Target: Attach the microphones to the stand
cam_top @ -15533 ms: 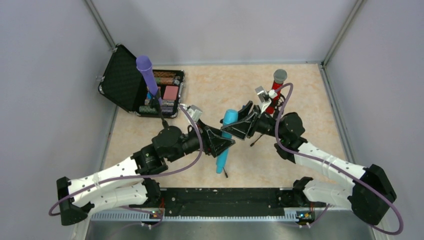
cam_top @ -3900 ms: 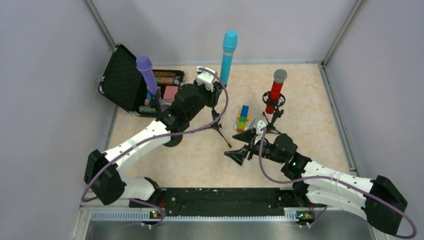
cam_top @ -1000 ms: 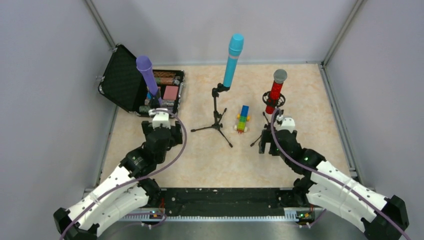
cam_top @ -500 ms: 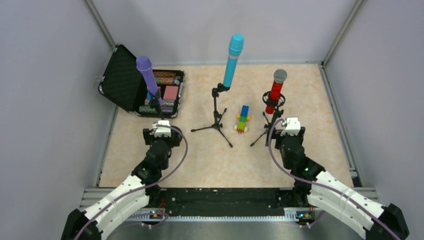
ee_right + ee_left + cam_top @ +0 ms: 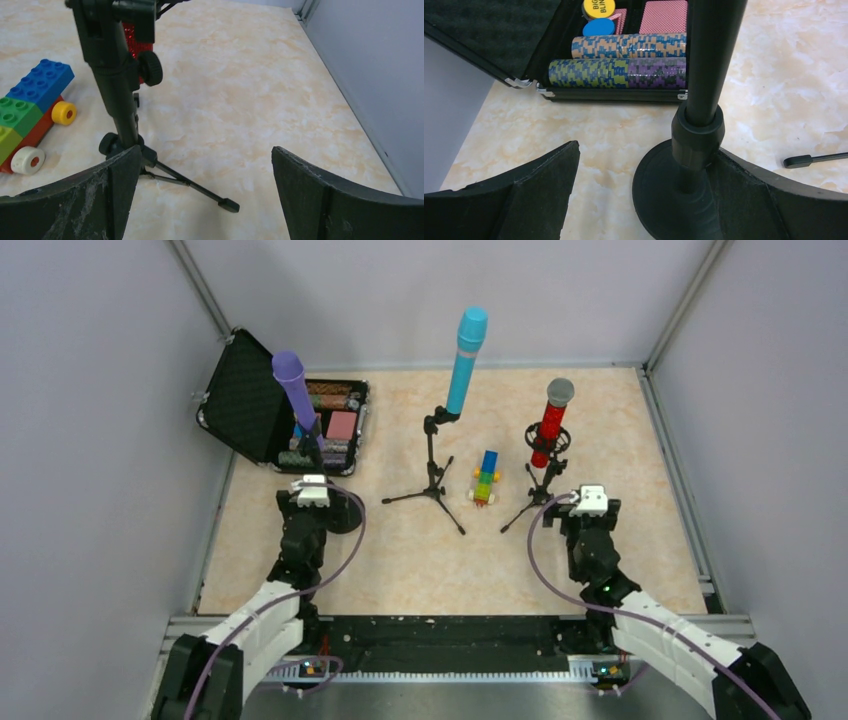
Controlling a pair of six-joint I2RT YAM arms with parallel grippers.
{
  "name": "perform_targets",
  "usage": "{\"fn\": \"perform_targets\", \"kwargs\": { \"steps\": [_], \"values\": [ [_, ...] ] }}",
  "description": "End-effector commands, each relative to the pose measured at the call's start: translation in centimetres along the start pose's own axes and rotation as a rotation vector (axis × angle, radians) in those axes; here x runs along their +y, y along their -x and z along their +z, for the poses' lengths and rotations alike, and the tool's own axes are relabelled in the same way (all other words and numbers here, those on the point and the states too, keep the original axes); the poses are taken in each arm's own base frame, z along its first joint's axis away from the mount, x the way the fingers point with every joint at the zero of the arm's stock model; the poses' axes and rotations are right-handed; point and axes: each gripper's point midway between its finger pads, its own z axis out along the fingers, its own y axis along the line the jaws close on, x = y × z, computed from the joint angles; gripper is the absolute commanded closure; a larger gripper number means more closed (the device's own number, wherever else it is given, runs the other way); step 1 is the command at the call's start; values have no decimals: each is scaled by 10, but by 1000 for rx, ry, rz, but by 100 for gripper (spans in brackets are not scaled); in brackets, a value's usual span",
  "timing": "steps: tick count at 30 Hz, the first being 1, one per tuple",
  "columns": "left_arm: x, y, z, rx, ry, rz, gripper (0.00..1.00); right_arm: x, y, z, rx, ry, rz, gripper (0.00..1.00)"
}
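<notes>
Beside the block toy [image 5: 486, 477] every stand is already filled. Left of the toy, the cyan microphone [image 5: 466, 358] rises from a tripod stand [image 5: 433, 465]. Right of the toy, the red microphone [image 5: 546, 430] sits clipped in a second tripod [image 5: 117, 95]. Far to the toy's left, by the open chip case [image 5: 240, 400], the purple microphone [image 5: 293, 390] leans in a round-based stand [image 5: 696, 150]. No microphone lies loose on the worktop [image 5: 620, 440]. Nearer than the toy, the left tool [image 5: 646, 155] is spread wide, with the round base between its fingers but unpinched. The right tool [image 5: 205, 150] is also spread wide, on nothing. The task looks finished, with nothing apparent left to attach.
</notes>
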Motion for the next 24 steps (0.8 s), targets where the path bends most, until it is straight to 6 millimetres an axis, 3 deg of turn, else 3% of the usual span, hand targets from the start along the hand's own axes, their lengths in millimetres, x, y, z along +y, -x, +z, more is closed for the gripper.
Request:
{"fn": "perform_targets", "kwargs": {
  "steps": [1,9,11,19,24],
  "values": [
    [-13,25,8,-128,-94,-40,1,-4,6,7,-60,19,10,2],
    [-16,31,29,-154,-118,-28,1,-9,3,29,-54,33,18,3],
    [-15,30,34,-155,-120,-25,1,-9,12,39,-70,28,23,3],
    [0,24,53,-166,-105,-20,1,-6,19,71,-84,65,30,2],
    [11,17,64,-189,-79,-58,1,-15,13,85,-93,62,38,1]
  ]
}}
